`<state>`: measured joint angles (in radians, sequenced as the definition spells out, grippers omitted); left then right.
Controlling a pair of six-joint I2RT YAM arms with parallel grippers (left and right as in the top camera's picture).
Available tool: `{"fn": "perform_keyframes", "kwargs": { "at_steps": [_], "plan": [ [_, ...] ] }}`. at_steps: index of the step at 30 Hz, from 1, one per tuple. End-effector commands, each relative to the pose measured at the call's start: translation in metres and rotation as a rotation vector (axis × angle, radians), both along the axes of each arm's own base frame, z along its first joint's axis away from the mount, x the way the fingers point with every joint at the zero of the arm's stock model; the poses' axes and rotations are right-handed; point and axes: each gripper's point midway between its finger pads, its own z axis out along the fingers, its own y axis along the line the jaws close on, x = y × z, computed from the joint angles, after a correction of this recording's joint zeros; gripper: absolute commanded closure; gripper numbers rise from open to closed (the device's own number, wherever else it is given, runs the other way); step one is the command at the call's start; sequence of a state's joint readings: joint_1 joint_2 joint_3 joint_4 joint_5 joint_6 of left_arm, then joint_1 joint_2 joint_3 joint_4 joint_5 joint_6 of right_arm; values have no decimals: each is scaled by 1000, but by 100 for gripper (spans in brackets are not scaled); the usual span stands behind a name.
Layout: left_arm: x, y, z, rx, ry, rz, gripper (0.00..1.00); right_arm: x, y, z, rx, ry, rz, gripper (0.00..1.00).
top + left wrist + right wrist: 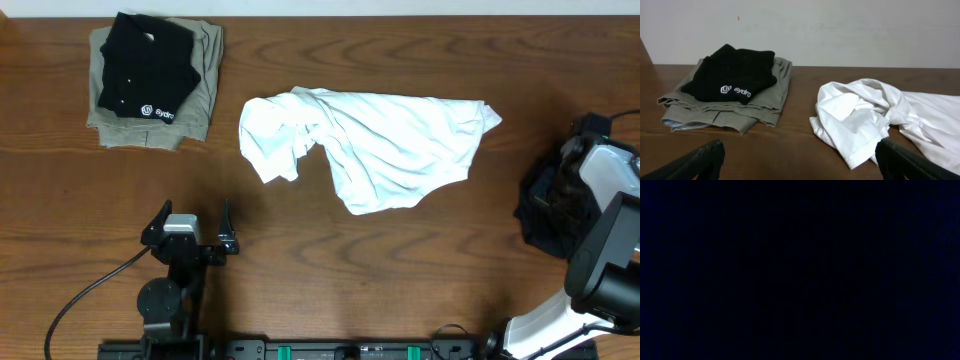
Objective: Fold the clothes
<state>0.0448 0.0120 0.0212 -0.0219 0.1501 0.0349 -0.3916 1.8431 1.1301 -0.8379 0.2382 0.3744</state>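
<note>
The bench (400, 280) carries 1 white T-shirt (370, 145), 1 folded black shirt (148, 72), 1 folded khaki garment (205, 100) and 1 crumpled heap of dark cloth (540, 215).

The white T-shirt lies loose and wrinkled at the middle of the bench, a little toward the far side. Its long axis runs left to right. The left end is bunched and folded over on itself, while the right part spreads flatter and ends in a corner pointing right. From the left wrist view that bunched end (860, 120) is the nearer part, with the rest trailing off to the right.

The black shirt sits on top of the khaki garment at the far left, well apart from the T-shirt. It has 1 small white logo with the word "sydro" beside it, and no other writing can be read.

The left pincer (195, 212) stands near the front left with its jaws spread wide and nothing between them. Its 2 dark fingers (702, 159) show at the bottom corners of the wrist view.

The right arm (610, 210) leans over the dark cloth at the right edge. The right pincer is hidden there and closed, and its wrist view is fully black, so I cannot tell whether it grips anything.
</note>
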Motion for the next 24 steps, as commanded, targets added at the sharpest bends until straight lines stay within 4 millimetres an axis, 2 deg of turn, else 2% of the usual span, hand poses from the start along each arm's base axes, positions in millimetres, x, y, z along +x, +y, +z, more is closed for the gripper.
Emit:
{"fn": "perform_keyframes", "kwargs": {
  "at_steps": [1,6,9,11,14,15,16,17,19,21,24],
  "plan": [
    [-1,-1,-16,13,49,-12,2,7,-20,26,-107,-31,-84,99],
    [-1,-1,-16,13,49,-12,2,8,-37,84,-213,-87,-167,99],
    [-1,-1,-16,13,49,-12,2,9,-39,110,-236,-150,-177,98],
    [-1,-1,-16,13,49,-12,2,11,-37,119,-227,-191,-180,98],
    [-1,-1,-16,13,49,-11,2,27,-19,125,-119,-274,-91,99],
    [-1,-1,-16,13,49,-11,2,37,-7,127,-56,-316,-33,99],
    [-1,-1,-16,13,49,-12,2,49,8,129,9,-359,55,99],
    [-1,-1,-16,13,49,-12,2,66,30,132,99,-422,192,99],
    [-1,-1,-16,13,49,-12,2,85,64,138,211,-498,373,98],
    [-1,-1,-16,13,49,-12,2,91,77,134,216,-490,422,96],
    [-1,-1,-16,13,49,-12,2,95,78,116,166,-418,440,94]
  ]
}}
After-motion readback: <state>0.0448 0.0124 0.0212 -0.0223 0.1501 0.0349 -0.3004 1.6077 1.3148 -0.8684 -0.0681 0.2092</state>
